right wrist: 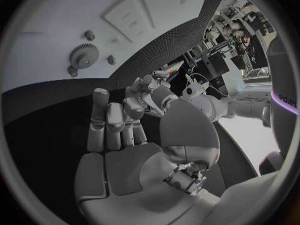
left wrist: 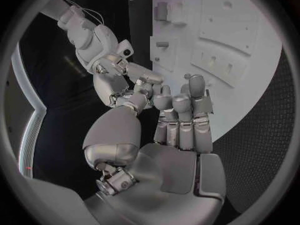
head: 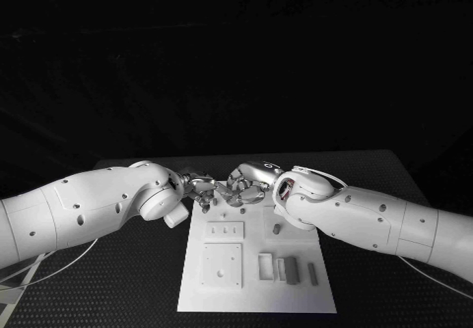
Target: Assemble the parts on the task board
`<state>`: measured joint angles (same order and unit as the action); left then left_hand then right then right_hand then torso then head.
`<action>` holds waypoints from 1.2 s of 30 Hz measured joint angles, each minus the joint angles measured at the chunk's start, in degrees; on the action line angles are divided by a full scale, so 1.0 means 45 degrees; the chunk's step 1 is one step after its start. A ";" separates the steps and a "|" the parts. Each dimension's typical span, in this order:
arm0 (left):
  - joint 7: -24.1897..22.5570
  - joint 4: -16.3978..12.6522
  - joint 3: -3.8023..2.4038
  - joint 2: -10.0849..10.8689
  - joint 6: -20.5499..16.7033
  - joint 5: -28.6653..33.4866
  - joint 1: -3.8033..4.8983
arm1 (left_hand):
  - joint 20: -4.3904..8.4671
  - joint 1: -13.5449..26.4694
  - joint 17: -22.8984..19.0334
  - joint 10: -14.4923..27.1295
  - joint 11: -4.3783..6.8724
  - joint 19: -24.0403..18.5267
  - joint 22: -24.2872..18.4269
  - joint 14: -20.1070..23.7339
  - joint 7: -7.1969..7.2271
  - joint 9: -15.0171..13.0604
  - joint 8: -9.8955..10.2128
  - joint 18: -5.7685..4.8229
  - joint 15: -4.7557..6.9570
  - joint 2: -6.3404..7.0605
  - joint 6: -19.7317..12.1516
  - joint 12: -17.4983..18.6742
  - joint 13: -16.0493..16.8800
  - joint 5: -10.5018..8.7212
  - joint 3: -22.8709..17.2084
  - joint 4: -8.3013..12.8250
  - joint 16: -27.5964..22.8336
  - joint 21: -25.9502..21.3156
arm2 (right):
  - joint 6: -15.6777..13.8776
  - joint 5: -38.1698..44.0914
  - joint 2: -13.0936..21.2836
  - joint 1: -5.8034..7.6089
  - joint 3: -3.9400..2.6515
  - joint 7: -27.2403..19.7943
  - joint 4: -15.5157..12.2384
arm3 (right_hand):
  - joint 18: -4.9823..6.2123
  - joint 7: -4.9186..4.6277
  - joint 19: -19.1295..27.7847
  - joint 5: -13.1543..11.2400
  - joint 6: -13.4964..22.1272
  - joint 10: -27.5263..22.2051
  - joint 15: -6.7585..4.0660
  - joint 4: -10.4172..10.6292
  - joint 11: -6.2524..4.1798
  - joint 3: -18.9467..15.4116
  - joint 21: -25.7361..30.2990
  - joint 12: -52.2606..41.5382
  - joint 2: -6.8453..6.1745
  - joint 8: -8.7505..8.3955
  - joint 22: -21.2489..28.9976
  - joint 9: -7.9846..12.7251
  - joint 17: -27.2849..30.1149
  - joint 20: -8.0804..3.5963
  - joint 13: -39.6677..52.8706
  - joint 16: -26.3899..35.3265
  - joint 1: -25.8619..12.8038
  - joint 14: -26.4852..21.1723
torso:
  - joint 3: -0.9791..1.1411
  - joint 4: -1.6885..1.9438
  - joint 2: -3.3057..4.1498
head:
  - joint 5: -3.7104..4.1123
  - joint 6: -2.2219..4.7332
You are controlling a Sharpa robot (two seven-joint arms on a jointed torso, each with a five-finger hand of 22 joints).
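A: Task board (head: 258, 287) lies mid-tabletop (head: 128, 287), white, toward six o'clock from both robot hands.

B: And the hands?

A: Left robot hand (head: 202, 189) and right robot hand (head: 247, 186) meet fingertip to fingertip over the board's twelve o'clock edge. Whether they pinch anything, I cannot tell.

B: Parts?

A: Grey pieces (head: 286, 268) lie at the board's five o'clock; a gear (right wrist: 83, 55) sits on it.

White task board (head: 258, 290), grey parts (head: 284, 269), black mesh-textured table (head: 118, 287) — silver hands, white arms
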<state>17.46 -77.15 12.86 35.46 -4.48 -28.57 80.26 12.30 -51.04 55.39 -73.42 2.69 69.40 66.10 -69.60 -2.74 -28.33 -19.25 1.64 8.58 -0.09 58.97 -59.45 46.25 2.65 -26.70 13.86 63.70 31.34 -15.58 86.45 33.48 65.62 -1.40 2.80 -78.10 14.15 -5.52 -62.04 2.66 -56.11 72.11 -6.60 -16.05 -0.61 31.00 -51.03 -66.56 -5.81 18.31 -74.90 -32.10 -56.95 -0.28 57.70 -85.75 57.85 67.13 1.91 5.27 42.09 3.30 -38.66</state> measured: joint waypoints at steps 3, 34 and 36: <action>0.0011 0.0000 0.0000 0.0002 0.0005 0.0018 0.0000 | 0.0033 0.0000 -0.0102 0.0000 0.0000 0.0033 0.0023 0.0026 0.0041 -0.0005 0.0000 -0.0071 0.0023 0.0000 0.0045 -0.0049 -0.0023 0.0000 -0.0148 -0.0037 0.0084 0.0000 | 0.0012 0.0001 0.0000 0.0000 0.0003 0.0001 0.0005 | -0.0001 0.0000 0.0000 0.0000 0.0000 0.0000 0.0001 0.0000 0.0000 0.0000 0.0000 0.0000 0.0000 0.0000 0.0000 -0.0013 0.0008 0.0000 0.0000 0.0000 0.0000 -0.0001 | -0.0001 -0.0001 0.0000 | 0.0001 -0.0006; 0.0055 0.0178 0.0000 0.0023 0.0006 0.0435 0.0000 | 0.0134 0.0268 -0.0761 0.0027 0.0201 -0.0045 0.0277 0.0119 0.0241 -0.0242 -0.0127 -0.0166 0.0028 -0.0840 0.0343 -0.0099 -0.0190 -0.0003 -0.0697 0.0389 0.0576 -0.0001 | 0.0005 0.0004 0.0212 -0.0001 0.0026 0.0052 0.0110 | -0.0003 -0.0222 0.0146 0.0000 0.0675 -0.0387 0.0131 0.0093 0.0196 0.0093 0.0168 0.0305 -0.0553 -0.0486 0.0000 0.0097 0.0631 0.0143 -0.0095 0.0295 -0.0365 -0.0655 | 0.0016 -0.0001 0.0000 | 0.0038 -0.0089; 0.0073 0.0230 0.0000 0.0025 0.0009 0.0406 0.0000 | 0.0134 0.0303 -0.0790 0.0027 0.0201 -0.0045 0.0295 0.0119 0.0241 -0.0244 -0.0127 -0.0166 0.0028 -0.0876 0.0343 -0.0100 -0.0194 -0.0010 -0.0712 0.0405 0.0635 -0.0001 | -0.0013 -0.0007 0.0380 -0.0001 0.0026 0.0052 0.0110 | -0.0019 -0.0347 0.0208 0.0000 0.0801 -0.0469 0.0191 0.0159 0.0274 0.0159 0.0247 0.0367 -0.0689 -0.0588 0.0000 0.0139 0.0653 0.0204 -0.0120 0.0393 -0.0417 -0.0753 | 0.0016 0.0002 -0.0001 | 0.0021 -0.0095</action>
<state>17.79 -76.12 12.86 35.57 -4.44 -26.75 80.26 12.90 -49.67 51.83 -73.30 3.60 69.20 67.43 -69.06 -1.66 -29.42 -19.82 0.89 8.70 -4.03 60.51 -59.90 45.38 2.60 -29.91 15.68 66.56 31.34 -15.64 86.42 35.19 65.61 -1.28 3.03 -77.61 14.06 -7.08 -61.10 2.66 -52.51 70.00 -5.74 -15.33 0.62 31.71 -49.92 -64.91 -8.91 15.66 -74.90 -31.48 -54.01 0.64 57.16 -83.98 55.98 63.74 1.98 5.28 42.08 3.39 -39.09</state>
